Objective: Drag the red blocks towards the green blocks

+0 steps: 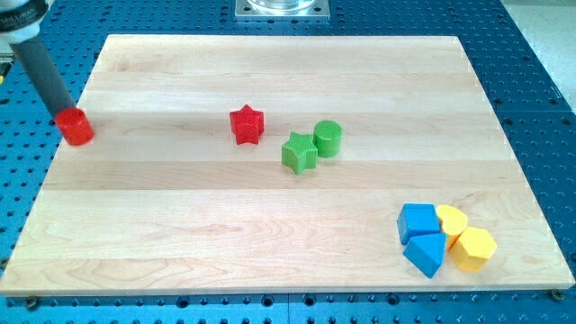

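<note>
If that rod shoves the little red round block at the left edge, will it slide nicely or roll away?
Probably slide: the red ribbed plastic cylinder stands upright on its flat end on the smooth wooden board. It looks squat, so tipping seems unlikely. My tip touches its upper-left side; an off-centre push might swing it sideways.

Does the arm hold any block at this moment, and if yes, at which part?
Nothing is held; the rod cannot grasp. My tip meets the red cylinder at its upper-left side, at the board's left edge. The red star stands alone.
</note>
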Available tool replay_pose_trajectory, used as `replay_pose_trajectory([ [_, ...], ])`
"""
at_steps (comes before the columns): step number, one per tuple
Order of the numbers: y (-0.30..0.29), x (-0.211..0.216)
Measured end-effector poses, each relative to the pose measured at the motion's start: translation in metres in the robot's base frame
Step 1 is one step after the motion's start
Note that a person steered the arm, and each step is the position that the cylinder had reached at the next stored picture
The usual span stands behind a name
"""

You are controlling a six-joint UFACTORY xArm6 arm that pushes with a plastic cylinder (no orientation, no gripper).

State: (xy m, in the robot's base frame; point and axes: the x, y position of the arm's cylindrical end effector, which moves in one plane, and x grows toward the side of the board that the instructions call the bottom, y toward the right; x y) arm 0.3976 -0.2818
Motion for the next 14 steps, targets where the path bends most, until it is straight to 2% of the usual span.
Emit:
replay_pose_trajectory([
  [1, 0.021, 0.009],
  [2, -0.022, 0.027],
  [5, 0.139, 0.046],
  [6, 0.072, 0.046],
  [7, 0.058, 0.098],
  [8, 0.139, 0.11],
  [9, 0.185, 0.108],
  [10, 0.095, 0.14],
  [11, 0.099, 0.107],
  [12, 0.201, 0.086],
  [13, 0.192, 0.114],
  [14, 0.152, 0.099],
])
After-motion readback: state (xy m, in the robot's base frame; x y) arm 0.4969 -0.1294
